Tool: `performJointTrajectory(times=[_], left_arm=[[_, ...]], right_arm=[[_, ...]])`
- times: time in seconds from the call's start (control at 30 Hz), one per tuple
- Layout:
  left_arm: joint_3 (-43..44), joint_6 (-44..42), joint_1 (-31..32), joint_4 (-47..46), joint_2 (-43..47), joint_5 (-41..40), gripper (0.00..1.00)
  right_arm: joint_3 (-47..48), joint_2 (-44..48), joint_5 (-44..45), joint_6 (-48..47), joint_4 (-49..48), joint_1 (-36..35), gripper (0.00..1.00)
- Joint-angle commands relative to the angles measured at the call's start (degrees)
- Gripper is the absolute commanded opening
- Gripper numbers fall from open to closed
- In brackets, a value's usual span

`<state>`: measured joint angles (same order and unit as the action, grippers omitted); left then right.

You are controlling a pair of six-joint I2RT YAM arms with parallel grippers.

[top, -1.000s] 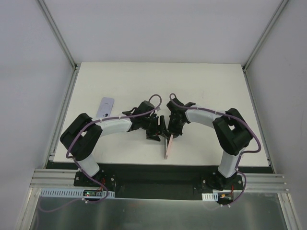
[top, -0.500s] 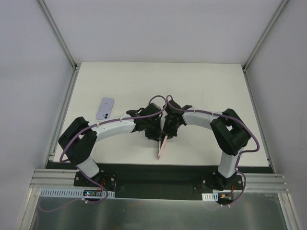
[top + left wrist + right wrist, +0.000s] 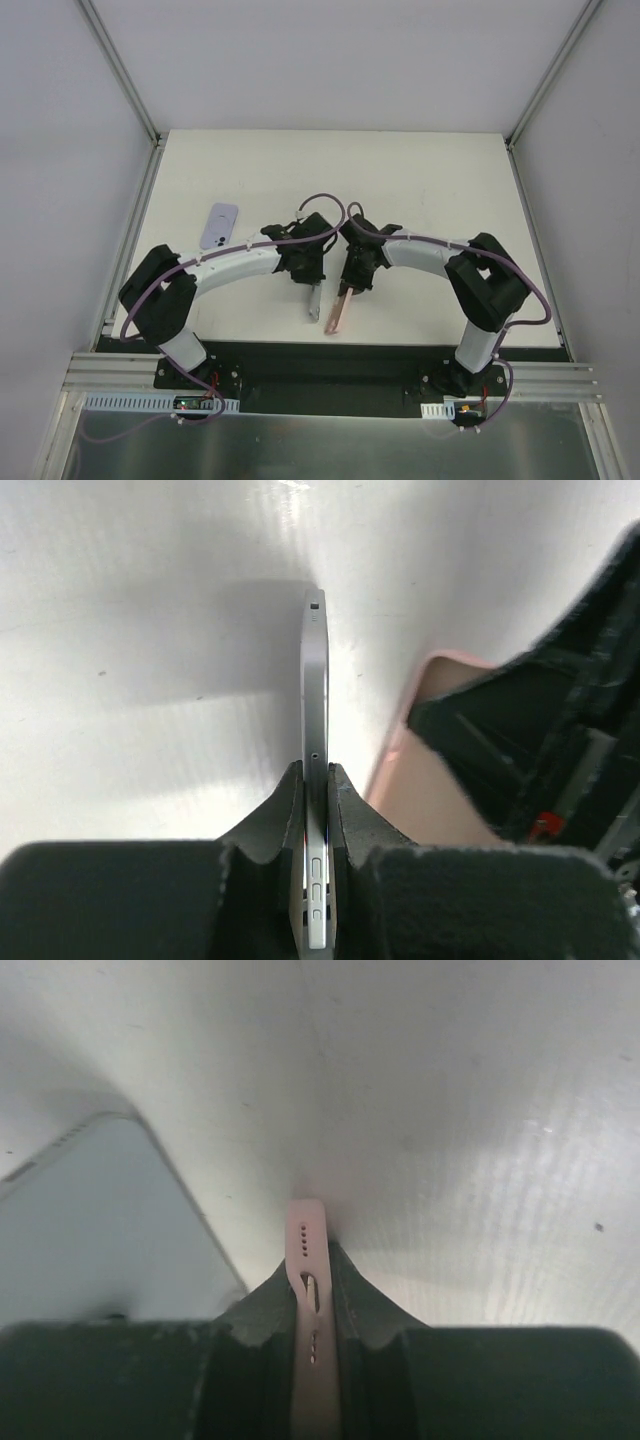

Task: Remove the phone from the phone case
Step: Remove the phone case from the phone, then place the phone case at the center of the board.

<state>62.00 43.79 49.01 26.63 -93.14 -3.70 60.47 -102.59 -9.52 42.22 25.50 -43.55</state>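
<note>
My left gripper (image 3: 313,283) is shut on a thin silver phone (image 3: 314,301), held on edge above the table; in the left wrist view the phone (image 3: 315,680) runs straight out between the pads of the left gripper (image 3: 316,772). My right gripper (image 3: 346,287) is shut on the pink phone case (image 3: 337,314), also on edge. The case (image 3: 305,1228) shows its port holes between the right gripper (image 3: 309,1260) fingers. Phone and case hang side by side with a small gap; the phone's flat face (image 3: 95,1225) lies to the left in the right wrist view.
A lavender phone-shaped object (image 3: 219,225) lies flat on the white table (image 3: 430,180) at the back left. The table's front edge and a black rail (image 3: 330,360) run just below both grippers. White walls close in the sides.
The left gripper has closed on the silver phone. Phone and pink case now hang apart, where one second ago only the pink case showed. The left gripper has drifted left.
</note>
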Motion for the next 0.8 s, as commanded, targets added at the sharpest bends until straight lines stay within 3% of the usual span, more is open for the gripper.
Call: performJointTrajectory(times=[0.0, 0.23, 0.43, 0.67, 0.77], left_arm=[[-0.7, -2.3, -0.8, 4.7, 5.2, -3.6, 0.00], [1.2, -6.4, -6.8, 4.7, 12.5, -0.4, 0.00], [5.2, -12.5, -13.3, 5.7, 9.3, -1.9, 0.00], [18.2, -17.2, -14.1, 8.6, -2.0, -9.6, 0.00], [23.1, -17.2, -14.1, 8.9, -6.6, -11.0, 0.00]], right_arm=[[-3.2, 3.2, 7.0, -3.4, 9.4, 0.4, 0.02], [-4.2, 15.1, 10.9, -10.7, 10.7, 8.8, 0.01], [-4.6, 23.5, 7.9, -21.1, 3.3, 23.7, 0.01], [-3.8, 18.6, -0.8, -27.3, -5.5, 42.4, 0.04], [-3.5, 13.2, -1.7, -27.7, -6.2, 47.7, 0.17]])
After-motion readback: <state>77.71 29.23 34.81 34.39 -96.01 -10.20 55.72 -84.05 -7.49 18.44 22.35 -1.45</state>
